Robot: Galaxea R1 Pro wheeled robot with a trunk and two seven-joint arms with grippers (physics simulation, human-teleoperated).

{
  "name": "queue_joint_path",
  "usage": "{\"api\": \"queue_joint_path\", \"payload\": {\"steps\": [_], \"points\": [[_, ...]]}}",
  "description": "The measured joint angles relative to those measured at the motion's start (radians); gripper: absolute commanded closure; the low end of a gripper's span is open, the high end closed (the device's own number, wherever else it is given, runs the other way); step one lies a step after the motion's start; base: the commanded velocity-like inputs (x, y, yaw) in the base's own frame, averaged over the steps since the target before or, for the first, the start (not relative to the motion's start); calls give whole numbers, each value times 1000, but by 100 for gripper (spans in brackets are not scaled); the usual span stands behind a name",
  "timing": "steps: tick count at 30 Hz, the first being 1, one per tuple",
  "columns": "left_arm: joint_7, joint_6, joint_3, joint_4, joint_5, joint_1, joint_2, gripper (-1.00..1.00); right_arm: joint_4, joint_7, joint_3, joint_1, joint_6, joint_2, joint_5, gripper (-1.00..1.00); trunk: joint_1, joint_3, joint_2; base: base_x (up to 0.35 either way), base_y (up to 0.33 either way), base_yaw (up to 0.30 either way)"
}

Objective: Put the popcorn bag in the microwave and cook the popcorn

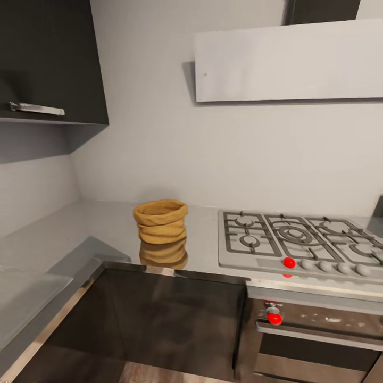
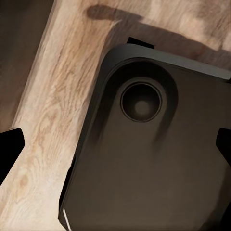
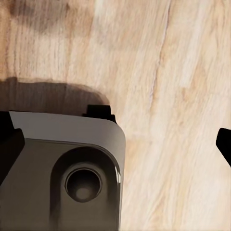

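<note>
From the head view, the popcorn bag (image 1: 160,221) stands upright on the glossy grey worktop (image 1: 64,234), mouth up, near the front edge and just left of the steel gas hob (image 1: 303,242), whose right end is cut off. In the left wrist view, the left gripper (image 2: 115,147) shows dark fingertips (image 2: 10,144) at opposite edges, jaws wide apart over a dark robot base (image 2: 154,159) and wood floor (image 2: 53,110). In the right wrist view, the right gripper (image 3: 115,142) likewise has its jaws apart, holding nothing, above the floor.
</note>
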Motion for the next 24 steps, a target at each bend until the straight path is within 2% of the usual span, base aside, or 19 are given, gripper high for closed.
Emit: {"api": "queue_joint_path", "payload": {"steps": [6,20,24], "points": [[1,0,2,0,1,0,-1,-100,0,0,-1,0,-1,0,-1,-100,0,0,0,0,0,195],[1,1,2,0,1,0,1,-100,0,1,-1,0,-2,-1,-1,-100,-4,3,7,0,0,6],[1,1,0,0,-1,0,1,-100,0,1,-1,0,-2,-2,-1,-100,-19,16,35,0,0,0]]}}
